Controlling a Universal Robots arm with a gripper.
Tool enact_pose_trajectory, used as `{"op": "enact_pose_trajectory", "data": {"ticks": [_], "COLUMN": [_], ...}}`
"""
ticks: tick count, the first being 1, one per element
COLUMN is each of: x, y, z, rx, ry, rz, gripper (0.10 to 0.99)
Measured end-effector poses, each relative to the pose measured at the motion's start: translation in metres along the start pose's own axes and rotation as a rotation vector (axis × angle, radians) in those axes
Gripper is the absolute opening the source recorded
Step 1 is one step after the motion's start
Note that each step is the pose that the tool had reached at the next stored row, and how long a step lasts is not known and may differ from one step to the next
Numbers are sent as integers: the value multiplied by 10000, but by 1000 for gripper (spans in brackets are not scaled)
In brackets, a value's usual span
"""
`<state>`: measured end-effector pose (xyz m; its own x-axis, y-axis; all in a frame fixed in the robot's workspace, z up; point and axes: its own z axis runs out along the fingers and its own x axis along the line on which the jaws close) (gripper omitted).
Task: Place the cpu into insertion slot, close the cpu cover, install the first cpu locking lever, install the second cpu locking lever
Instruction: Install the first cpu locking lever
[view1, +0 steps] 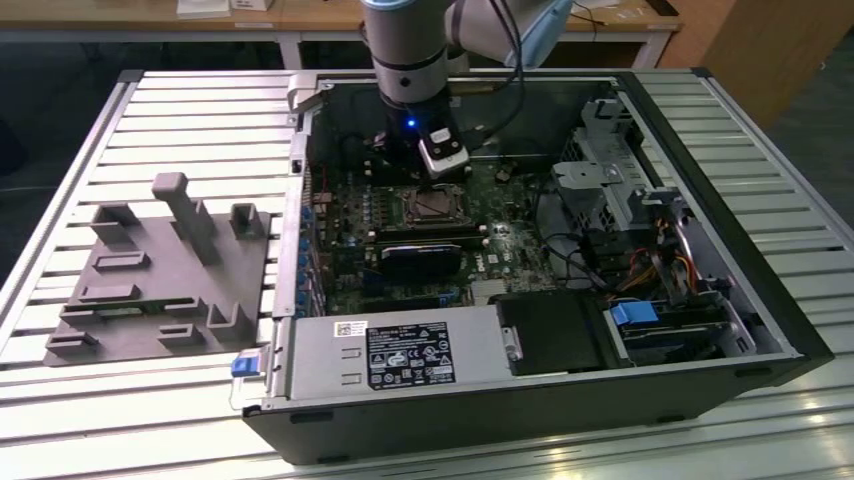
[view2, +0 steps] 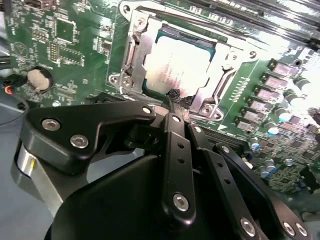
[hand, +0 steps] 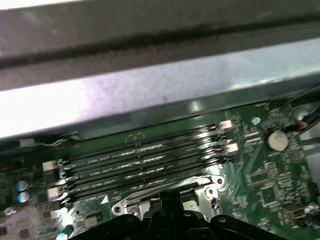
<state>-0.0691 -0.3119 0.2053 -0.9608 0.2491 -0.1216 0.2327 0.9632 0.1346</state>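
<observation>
In the exterior view the end effector (view1: 437, 180) is hanging just above the insertion slot (view1: 434, 206), while in the second wrist view its fingertips (view2: 172, 95), seemingly pinched together, are touching the cpu cover (view2: 134, 55) over the seated cpu (view2: 175, 67).
</observation>
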Motion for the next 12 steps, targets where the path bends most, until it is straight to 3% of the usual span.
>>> {"op": "enact_pose_trajectory", "data": {"ticks": [12], "x": [-18], "y": [-18], "z": [0], "rx": [66], "ry": [12], "rz": [5], "gripper": [106]}}
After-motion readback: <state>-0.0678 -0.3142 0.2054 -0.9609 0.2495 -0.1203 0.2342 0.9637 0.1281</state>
